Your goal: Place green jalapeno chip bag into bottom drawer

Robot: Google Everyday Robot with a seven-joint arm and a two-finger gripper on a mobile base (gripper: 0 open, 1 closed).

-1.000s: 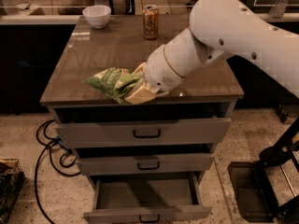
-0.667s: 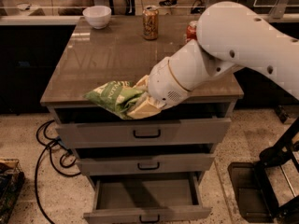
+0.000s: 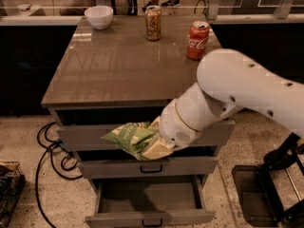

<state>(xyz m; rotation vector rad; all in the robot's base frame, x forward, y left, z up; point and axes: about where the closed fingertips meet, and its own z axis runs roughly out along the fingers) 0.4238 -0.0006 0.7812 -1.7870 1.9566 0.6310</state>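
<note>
The green jalapeno chip bag (image 3: 129,137) is held in the air in front of the cabinet's top drawer front, sticking out to the left of my gripper (image 3: 153,146). The gripper is shut on the bag's right end; its cream-coloured fingers (image 3: 154,151) show under the bag. The bottom drawer (image 3: 149,217) is pulled open below, its grey interior showing, with a small black handle on its front. The bag hangs above the middle drawer front, a little above the open drawer.
On the brown cabinet top (image 3: 123,65) stand a white bowl (image 3: 99,16), a tan soda can (image 3: 153,23) and a red soda can (image 3: 198,40). Black cables (image 3: 50,151) lie on the floor at left. A dark base (image 3: 270,189) stands at right.
My arm has carried the chip bag off the cabinet top, forward and down, so it now hangs in front of the upper drawers. The red can behind the arm has come into view.
</note>
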